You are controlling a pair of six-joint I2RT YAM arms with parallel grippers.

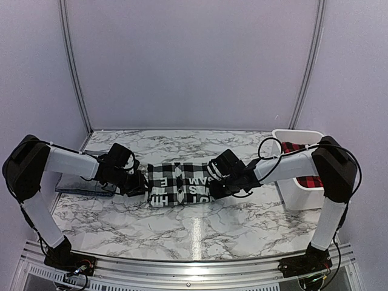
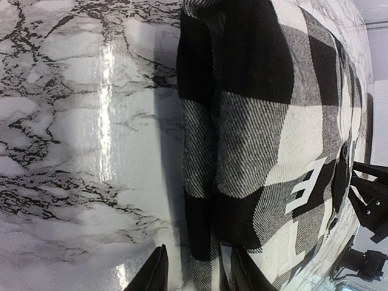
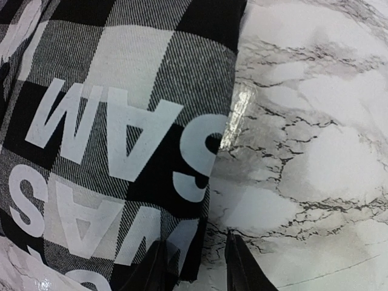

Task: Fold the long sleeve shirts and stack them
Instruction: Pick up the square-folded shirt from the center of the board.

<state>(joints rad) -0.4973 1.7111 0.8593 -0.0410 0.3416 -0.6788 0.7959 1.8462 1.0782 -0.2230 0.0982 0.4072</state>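
Note:
The black-and-white checked shirt [image 1: 180,183] lies folded into a narrow bundle with white letters on it, mid-table. My left gripper [image 1: 140,185] is at its left end. In the left wrist view the gripper [image 2: 197,276] is open, one finger [image 2: 153,274] over the table and the other over the shirt [image 2: 254,121], the cloth edge between them. My right gripper [image 1: 217,185] is at the right end. In the right wrist view it [image 3: 197,267] is open astride the edge of the shirt [image 3: 121,121]. A grey shirt [image 1: 79,183] lies folded at the left. A red-and-black checked shirt [image 1: 301,165] sits in a bin.
A white bin [image 1: 297,197] stands at the right edge of the marble table [image 1: 200,230], under my right arm. The grey shirt lies partly under my left arm. Grey walls close off the back and sides.

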